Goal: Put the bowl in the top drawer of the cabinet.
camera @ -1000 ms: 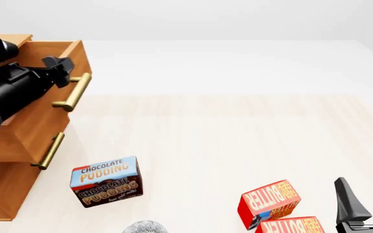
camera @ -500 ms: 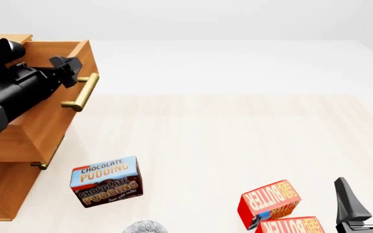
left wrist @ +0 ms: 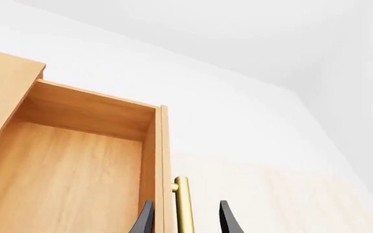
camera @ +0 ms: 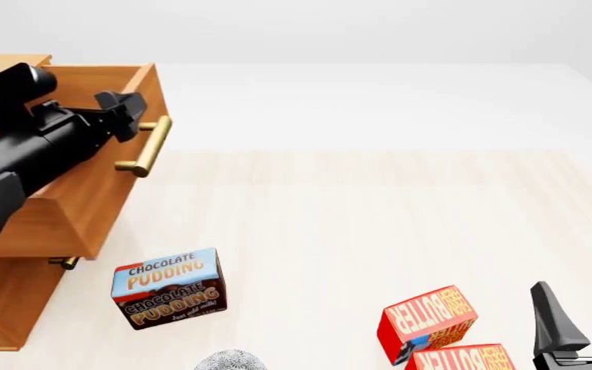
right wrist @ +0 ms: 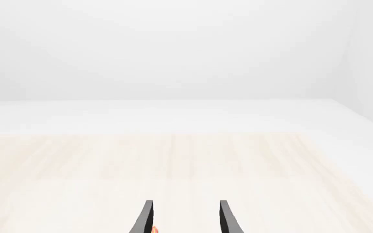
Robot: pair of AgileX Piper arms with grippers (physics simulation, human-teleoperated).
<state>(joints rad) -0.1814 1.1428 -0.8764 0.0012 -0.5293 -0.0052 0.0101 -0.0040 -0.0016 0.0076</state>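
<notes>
left gripper [camera: 136, 116] has its two fingers on either side of the brass handle [camera: 150, 147] of the top drawer [camera: 90, 208], which stands pulled out from the cabinet [camera: 3, 297] just behind it; whether the fingers press the bar i cannot tell. right gripper [camera: 584, 314], well apart from it, has its fingers parted and holds nothing, with two red boxes [camera: 430, 322] just beside it. between the two grippers, lower, are the pudding box [camera: 169, 287] and near it the bowl [camera: 231, 361], only partly seen.
</notes>
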